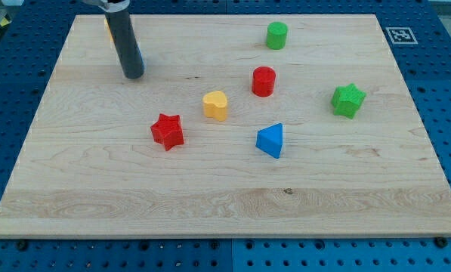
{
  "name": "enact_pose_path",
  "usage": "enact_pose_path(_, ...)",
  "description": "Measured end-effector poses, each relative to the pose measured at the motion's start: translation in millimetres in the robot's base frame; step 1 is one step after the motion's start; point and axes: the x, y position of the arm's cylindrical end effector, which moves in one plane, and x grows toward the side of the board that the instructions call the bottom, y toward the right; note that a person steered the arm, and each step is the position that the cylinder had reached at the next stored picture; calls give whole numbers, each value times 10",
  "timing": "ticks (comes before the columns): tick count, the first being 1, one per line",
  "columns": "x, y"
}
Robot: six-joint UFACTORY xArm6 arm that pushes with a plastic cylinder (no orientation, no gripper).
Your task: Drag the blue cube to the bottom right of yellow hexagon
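Observation:
My tip (133, 76) rests on the board at the view's upper left, far from all fully visible blocks. A sliver of a yellow-orange block (107, 27) shows at the rod's left edge; the rod hides the rest, so I cannot make out its shape. A yellow block (216, 105), rounded and heart-like, sits near the board's middle. A blue block (270, 140), looking like a triangular wedge, lies below and to the right of it. No blue cube can be made out.
A red star (167, 131) lies left of the blue block. A red cylinder (264, 81) sits above and right of the yellow block. A green cylinder (277, 35) is near the top edge. A green star (348, 100) is at the right.

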Motion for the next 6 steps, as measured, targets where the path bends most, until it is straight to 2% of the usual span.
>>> enact_pose_path(3,-474,-141)
enact_pose_path(5,-550,-141)
enact_pose_path(6,-381,-98)
